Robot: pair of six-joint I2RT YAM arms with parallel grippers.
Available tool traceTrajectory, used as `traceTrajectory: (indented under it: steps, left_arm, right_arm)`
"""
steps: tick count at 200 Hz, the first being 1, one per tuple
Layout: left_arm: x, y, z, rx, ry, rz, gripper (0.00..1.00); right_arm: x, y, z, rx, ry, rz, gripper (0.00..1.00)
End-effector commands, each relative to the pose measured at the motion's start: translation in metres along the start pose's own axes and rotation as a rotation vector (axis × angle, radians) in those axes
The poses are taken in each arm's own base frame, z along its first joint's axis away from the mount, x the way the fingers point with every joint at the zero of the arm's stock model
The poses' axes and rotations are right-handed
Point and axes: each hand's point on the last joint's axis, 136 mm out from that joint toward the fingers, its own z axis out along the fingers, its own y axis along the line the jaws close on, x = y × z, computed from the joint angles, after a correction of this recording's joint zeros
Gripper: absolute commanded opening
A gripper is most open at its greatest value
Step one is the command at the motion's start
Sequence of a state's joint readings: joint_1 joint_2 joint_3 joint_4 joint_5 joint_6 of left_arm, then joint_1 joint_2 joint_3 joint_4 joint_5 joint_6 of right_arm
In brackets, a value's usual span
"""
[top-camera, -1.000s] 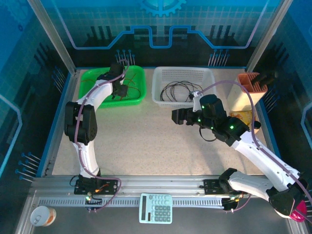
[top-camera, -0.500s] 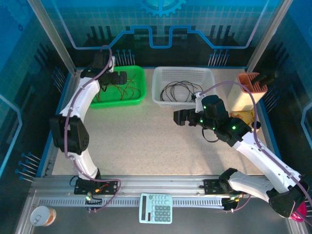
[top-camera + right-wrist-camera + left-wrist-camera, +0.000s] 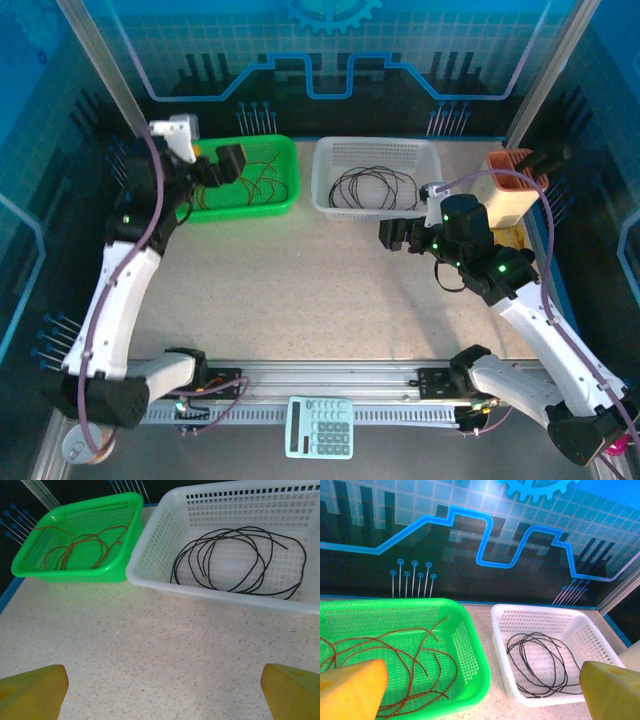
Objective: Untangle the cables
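Sorting seems done: red cables in green basket, black cables in white basket; left pincer and right pincer gape empty; next, just withdraw

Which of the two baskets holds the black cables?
The white basket, right of the green basket. The black cables lie looped in it; the green one holds only the red cables.

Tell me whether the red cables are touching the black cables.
Apart. The right wrist view shows the red cables lying in the green basket and the black cables in the white basket, with both basket walls between them.
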State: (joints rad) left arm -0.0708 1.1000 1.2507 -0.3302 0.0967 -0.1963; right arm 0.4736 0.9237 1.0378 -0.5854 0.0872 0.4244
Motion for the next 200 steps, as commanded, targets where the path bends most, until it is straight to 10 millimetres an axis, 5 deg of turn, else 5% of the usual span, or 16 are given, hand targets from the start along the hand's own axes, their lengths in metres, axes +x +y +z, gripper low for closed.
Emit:
traceTrajectory:
  steps: [1,44,103,158,200]
  left_arm:
    - [0.005,0.002,-0.012,0.023,-0.092,-0.051,0.99]
    - [0.062,0.038,-0.016,-0.097,-0.086,-0.038,0.99]
    - [0.113,0.091,-0.025,-0.294,-0.203,0.049,0.99]
    - [0.163,0.126,-0.007,-0.424,-0.140,0.126,0.99]
    - [0.192,0.139,0.014,-0.442,-0.101,0.142,0.99]
  right_arm:
    - [-0.004,-0.010,0.000,0.044,-0.010,-0.035,1.00]
    - [0.011,-0.053,0.028,0.227,-0.088,-0.055,1.00]
    - [0.018,-0.107,0.050,0.440,-0.258,-0.126,1.00]
    - [0.034,-0.150,0.087,0.553,-0.181,-0.141,1.00]
    - [0.031,-0.168,0.093,0.579,-0.210,-0.143,1.00]
